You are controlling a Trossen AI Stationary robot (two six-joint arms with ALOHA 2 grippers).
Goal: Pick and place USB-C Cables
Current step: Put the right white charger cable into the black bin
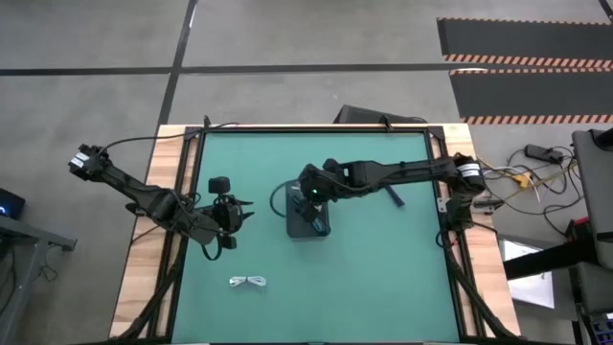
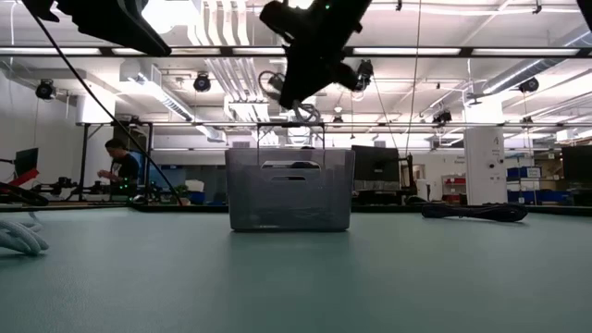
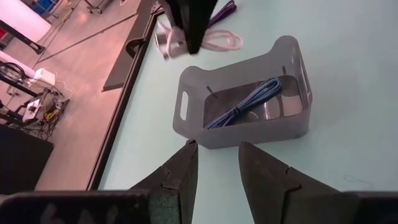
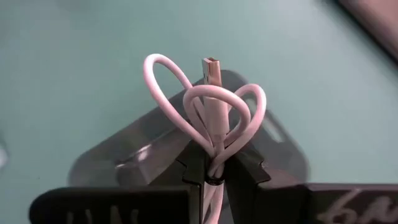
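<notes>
The grey tray (image 1: pixel 308 226) stands mid-table and shows in the low view (image 2: pixel 289 190) and the left wrist view (image 3: pixel 292 59); a blue-black USB-C cable (image 3: pixel 245 106) lies on its floor. My right gripper (image 1: pixel 311 199) hovers above the tray, shut on a white coiled cable (image 4: pixel 211 112). My left gripper (image 1: pixel 243 213) waits open to the tray's left, fingers toward it (image 3: pixel 216 158). Another white cable (image 1: pixel 249 282) lies on the mat near the near edge (image 2: pixel 18 236). A dark cable (image 1: pixel 395 196) lies right of the tray (image 2: pixel 472 212). My right gripper (image 4: pixel 211 167) pinches the white cable's bundled middle (image 4: pixel 214 158) between its two fingers, coming from above and pointing down. The loops and a plug end (image 4: pixel 211 65) stick out past the fingertips. The cable is lifted clear, hanging over the tray (image 2: pixel 305 113).
Green mat framed by black rails and a wooden border (image 1: pixel 144 259). Open mat lies near and right of the tray. In the low view a person (image 2: pixel 120 166) stands at benches far behind the table.
</notes>
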